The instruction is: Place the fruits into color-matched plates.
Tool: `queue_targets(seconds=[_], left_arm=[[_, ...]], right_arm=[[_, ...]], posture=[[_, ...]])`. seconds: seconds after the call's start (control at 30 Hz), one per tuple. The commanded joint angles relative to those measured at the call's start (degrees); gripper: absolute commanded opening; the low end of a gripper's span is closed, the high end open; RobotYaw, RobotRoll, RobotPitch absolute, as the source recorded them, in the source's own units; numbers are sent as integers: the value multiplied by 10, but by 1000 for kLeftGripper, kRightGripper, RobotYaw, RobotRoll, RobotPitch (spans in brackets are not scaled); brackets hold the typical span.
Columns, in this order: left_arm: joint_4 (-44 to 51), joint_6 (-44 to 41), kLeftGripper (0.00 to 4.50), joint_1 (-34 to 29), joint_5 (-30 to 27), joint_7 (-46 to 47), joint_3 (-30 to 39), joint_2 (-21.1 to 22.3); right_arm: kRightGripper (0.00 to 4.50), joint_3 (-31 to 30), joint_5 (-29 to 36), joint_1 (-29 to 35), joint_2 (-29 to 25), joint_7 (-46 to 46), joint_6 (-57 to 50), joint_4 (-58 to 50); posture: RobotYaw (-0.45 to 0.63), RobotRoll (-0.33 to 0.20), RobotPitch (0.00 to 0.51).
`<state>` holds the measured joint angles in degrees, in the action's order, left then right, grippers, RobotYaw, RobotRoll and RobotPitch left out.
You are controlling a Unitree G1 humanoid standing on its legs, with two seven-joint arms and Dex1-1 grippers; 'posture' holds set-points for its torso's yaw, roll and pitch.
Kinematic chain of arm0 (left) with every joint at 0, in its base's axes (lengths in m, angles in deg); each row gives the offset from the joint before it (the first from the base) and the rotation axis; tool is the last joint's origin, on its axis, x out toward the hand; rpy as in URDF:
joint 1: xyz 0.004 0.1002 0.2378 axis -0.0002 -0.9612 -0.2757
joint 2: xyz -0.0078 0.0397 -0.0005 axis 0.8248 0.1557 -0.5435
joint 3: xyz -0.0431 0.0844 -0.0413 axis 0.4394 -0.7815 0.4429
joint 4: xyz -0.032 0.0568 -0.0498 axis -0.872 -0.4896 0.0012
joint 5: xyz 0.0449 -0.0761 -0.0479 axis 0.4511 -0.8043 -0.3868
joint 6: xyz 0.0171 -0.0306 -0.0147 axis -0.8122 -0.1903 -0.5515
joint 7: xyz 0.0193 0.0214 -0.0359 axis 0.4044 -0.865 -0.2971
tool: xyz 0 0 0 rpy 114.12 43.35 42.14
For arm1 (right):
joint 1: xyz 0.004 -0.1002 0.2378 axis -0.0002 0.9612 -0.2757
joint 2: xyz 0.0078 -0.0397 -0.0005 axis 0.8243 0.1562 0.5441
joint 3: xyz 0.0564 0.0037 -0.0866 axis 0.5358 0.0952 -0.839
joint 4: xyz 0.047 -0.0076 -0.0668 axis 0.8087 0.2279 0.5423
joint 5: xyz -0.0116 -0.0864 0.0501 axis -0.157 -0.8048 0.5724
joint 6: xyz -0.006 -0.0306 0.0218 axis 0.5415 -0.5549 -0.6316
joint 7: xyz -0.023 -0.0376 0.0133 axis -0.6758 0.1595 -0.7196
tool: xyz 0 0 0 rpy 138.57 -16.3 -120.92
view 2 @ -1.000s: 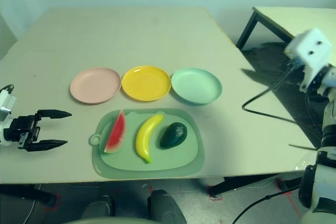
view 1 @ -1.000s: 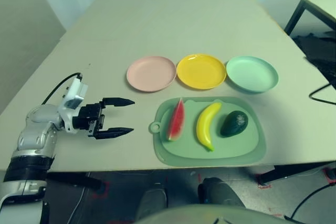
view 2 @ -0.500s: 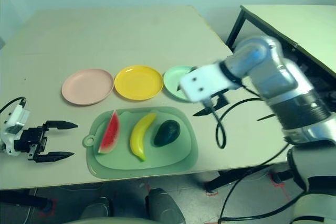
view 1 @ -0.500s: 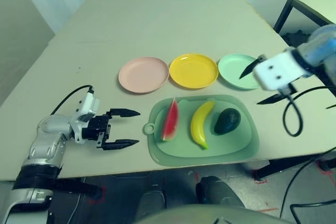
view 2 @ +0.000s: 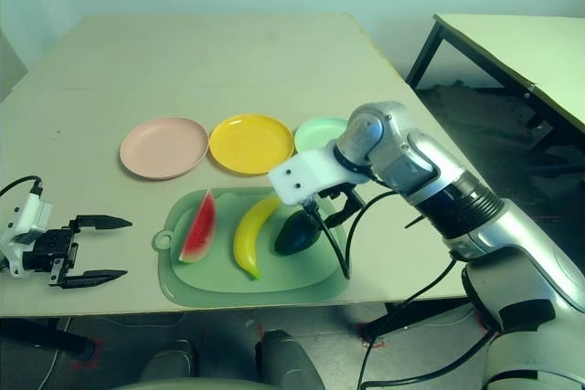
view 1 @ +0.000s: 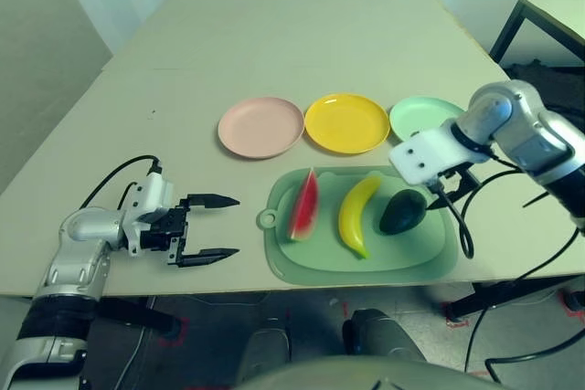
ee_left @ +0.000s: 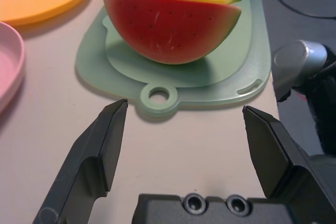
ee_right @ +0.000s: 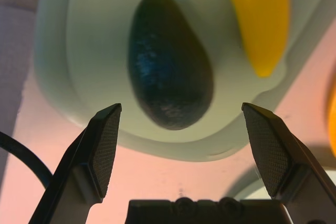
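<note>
Three fruits lie on a green mat: a watermelon wedge (view 1: pixel 305 206) at its left, a yellow banana (view 1: pixel 358 215) in the middle, and a dark green avocado (view 1: pixel 403 213) at its right. Behind the mat stand a pink plate (view 1: pixel 260 127), a yellow plate (view 1: pixel 347 122) and a mint green plate (view 1: pixel 422 116), which my right arm partly covers. My right gripper (ee_right: pixel 180 109) hangs open just over the avocado (ee_right: pixel 169 61), its fingers on either side and clear of it. Left of the mat, my left gripper (view 1: pixel 236 226) stands open and empty, pointing at the watermelon (ee_left: pixel 170 24).
The green mat (view 1: pixel 420 258) has a loop handle (view 1: pixel 267 220) facing my left gripper and lies close to the table's front edge. A black cable (view 1: pixel 466 235) loops from my right wrist over the mat's right end. A second table (view 1: pixel 548 15) stands at the far right.
My right arm has swung in from the right and come down over the avocado. The left gripper has moved down a little, still open. The camera has shifted.
</note>
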<state>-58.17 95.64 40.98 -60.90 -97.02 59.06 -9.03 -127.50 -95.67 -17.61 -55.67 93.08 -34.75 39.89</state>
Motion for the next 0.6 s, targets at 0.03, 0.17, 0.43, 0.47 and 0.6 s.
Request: queue_targets(seconds=[0.03, 0.17, 0.43, 0.47, 0.6], left_arm=[[-10, 7, 4434, 7, 9, -2, -1, 8], [-6, 5, 4434, 10, 9, -1, -4, 11], [17, -4, 4434, 7, 13, 1, -16, 10], [21, -7, 4434, 7, 13, 2, -16, 11], [39, -16, 4434, 2, 12, 5, -13, 15]], right_arm=[[4500, -14, 12, 11, -1, 1, -18, -22], [4500, -18, 11, 17, 11, 1, -26, -21], [4500, -28, -45, 27, 51, 1, 42, 55], [4500, -29, -45, 26, 56, 1, 44, 60], [4500, -31, -42, 25, 64, 1, 48, 65]], posture=[[-107, 0, 22], [-107, 0, 23], [-98, 0, 27], [-98, 0, 27], [-88, 0, 30]])
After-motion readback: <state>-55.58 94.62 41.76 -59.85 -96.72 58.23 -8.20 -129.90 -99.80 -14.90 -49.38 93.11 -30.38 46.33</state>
